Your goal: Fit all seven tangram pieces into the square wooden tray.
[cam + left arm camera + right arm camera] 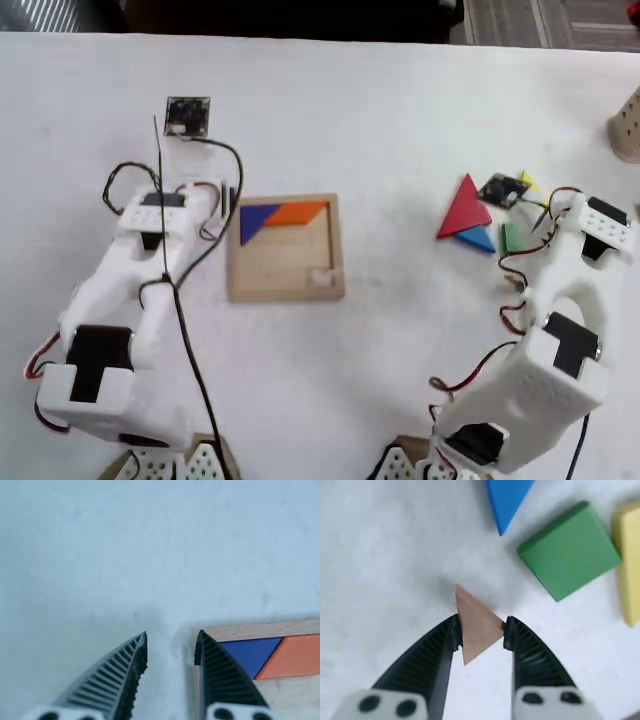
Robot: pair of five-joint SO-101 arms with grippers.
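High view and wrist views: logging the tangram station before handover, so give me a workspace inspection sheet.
Surface: white table, unmarked.
Job's things: square wooden tray holds dark blue triangle and orange piece; red triangle, light blue triangle, green square, yellow piece lie loose.
Clutter: beige perforated object at the table's edge.
Grippers: left gripper open beside the tray's corner; right gripper shut on small tan triangle.
Cables: black cable over left arm; red wires by right arm.
Surroundings: dark floor beyond the table.

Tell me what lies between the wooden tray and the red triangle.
Nothing: in the high view, the white table between the wooden tray and the red triangle is bare.
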